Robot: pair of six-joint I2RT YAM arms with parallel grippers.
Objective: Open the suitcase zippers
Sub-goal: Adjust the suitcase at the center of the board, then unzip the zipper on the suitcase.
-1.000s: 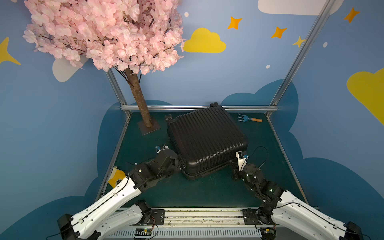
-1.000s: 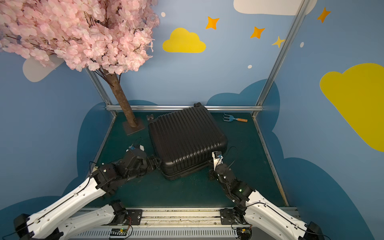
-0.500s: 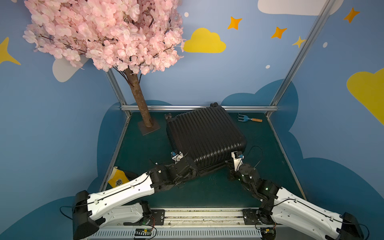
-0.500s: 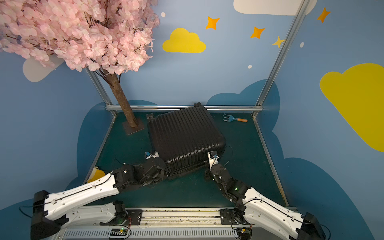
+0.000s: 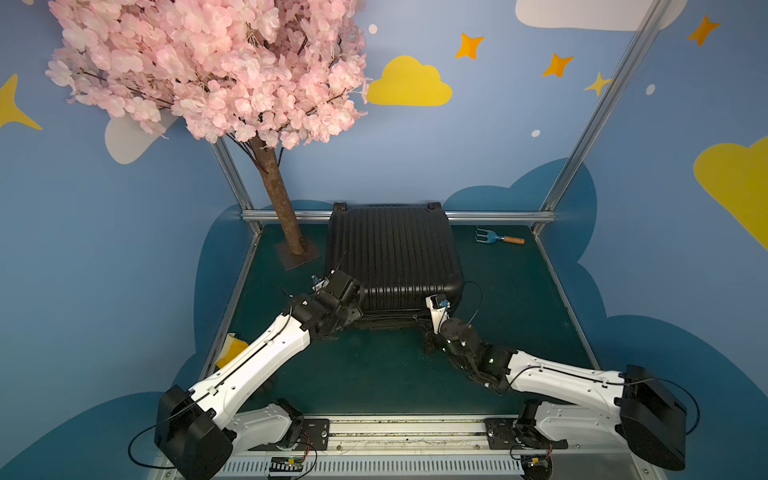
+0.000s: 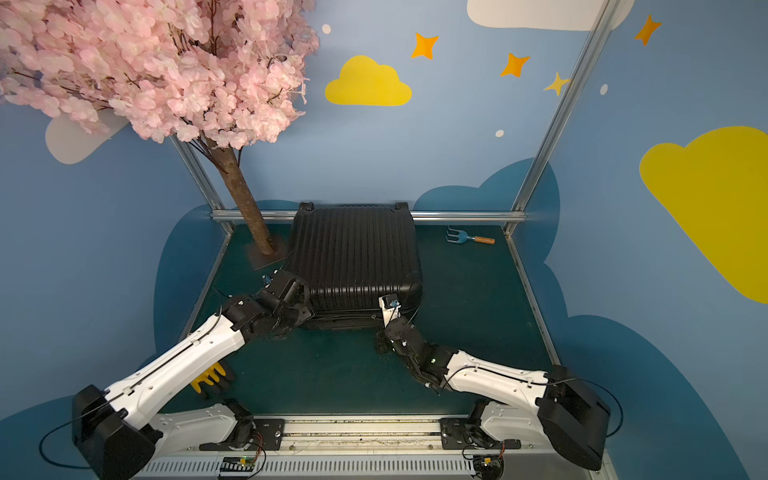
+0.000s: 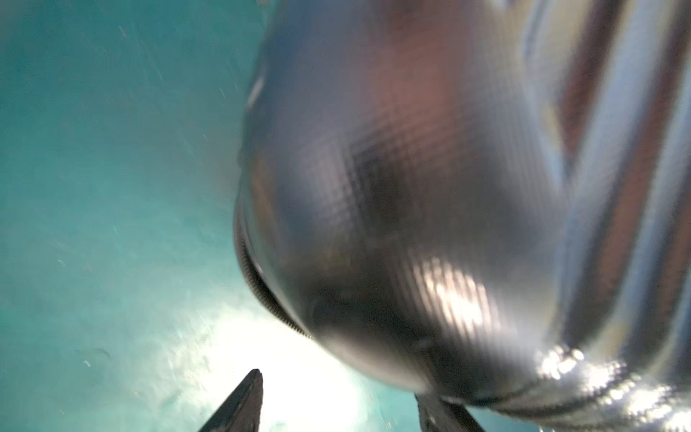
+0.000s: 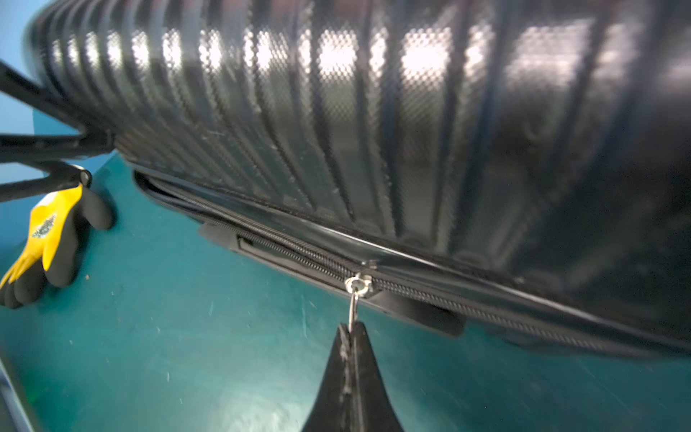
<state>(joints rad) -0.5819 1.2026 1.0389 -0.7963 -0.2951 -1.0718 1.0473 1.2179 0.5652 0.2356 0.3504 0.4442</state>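
The black ribbed suitcase [image 5: 390, 249] [image 6: 353, 249] lies flat on the green mat, square to the back rail. Its zippers run along the front seam as a dark track [image 8: 486, 310] with a silver slider [image 8: 359, 284]. My right gripper [image 8: 351, 328] [image 5: 422, 322] is shut on the thin silver pull that hangs from that slider. At the case's front left corner [image 7: 392, 224], my left gripper [image 7: 338, 387] [image 5: 351, 309] is open. One finger [image 7: 254, 377] stands free over the mat and the other is tucked under the corner.
A pink blossom tree's trunk [image 5: 282, 208] stands at the back left beside the case. A blue hand rake [image 5: 498, 239] lies at the back right. A yellow and black glove [image 6: 208, 376] [image 8: 48, 232] lies near the left arm. Metal frame rails border the mat.
The suitcase has turned from a slanted position to lie square with the back rail. My left arm has swung round to its front left corner. The right gripper has stayed shut at the front seam.
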